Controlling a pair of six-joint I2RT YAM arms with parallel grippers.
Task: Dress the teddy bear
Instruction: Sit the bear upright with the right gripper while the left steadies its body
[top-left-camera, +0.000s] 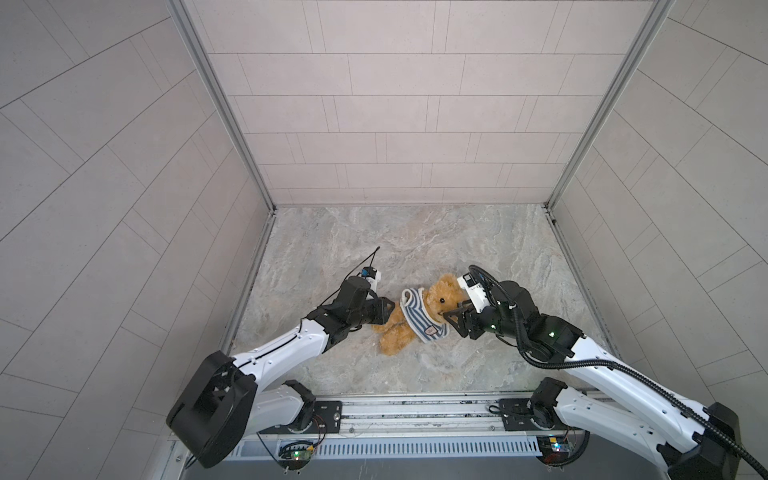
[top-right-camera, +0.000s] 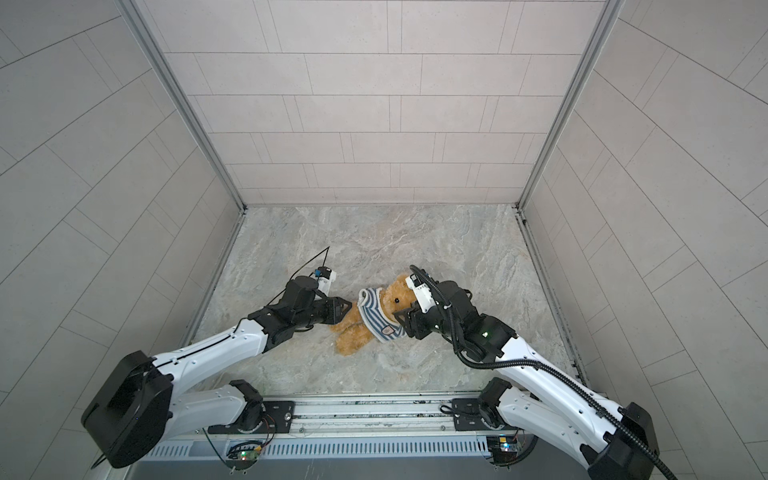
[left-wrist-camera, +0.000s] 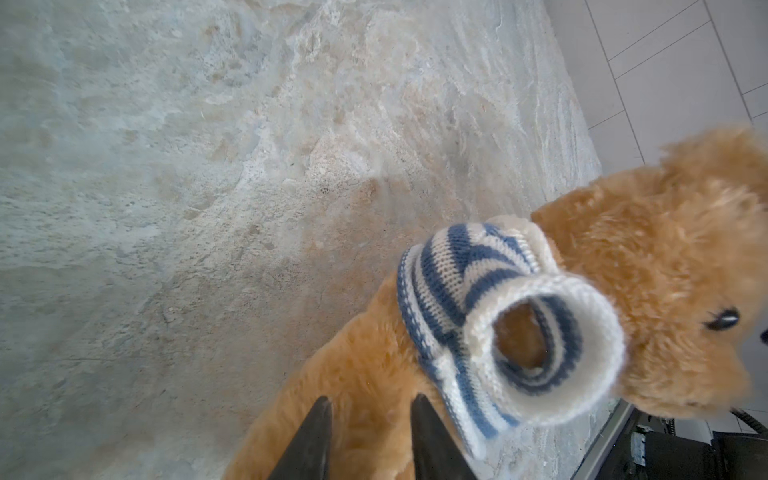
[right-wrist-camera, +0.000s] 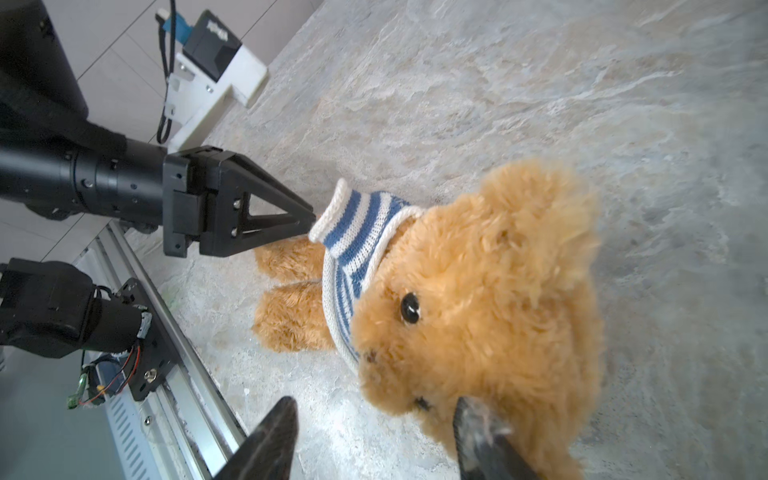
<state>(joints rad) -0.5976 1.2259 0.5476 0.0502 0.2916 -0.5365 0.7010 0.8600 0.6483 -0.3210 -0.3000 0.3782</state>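
Lying near the middle of the worktop (top-left-camera: 415, 245), slightly toward its front edge, the teddy bear (top-left-camera: 438, 296) points its head at the right edge and its legs at the front left corner. A blue-and-white striped shirt (top-left-camera: 415, 318) sits bunched round its neck and chest. One sleeve (left-wrist-camera: 540, 345) stands out as an open ring with fur showing inside.

The left gripper (top-left-camera: 390, 309) meets the bear just beside that sleeve, jaws narrowly apart with fur between them; whether they pinch it I cannot tell. The right gripper (right-wrist-camera: 374, 405) is spread at the snout, one finger (right-wrist-camera: 478, 432) pressed into the head's fur, the other clear. The right wrist camera (top-right-camera: 419, 293) hides part of the head in a top view. A rail (top-left-camera: 415, 411) runs along the front edge.
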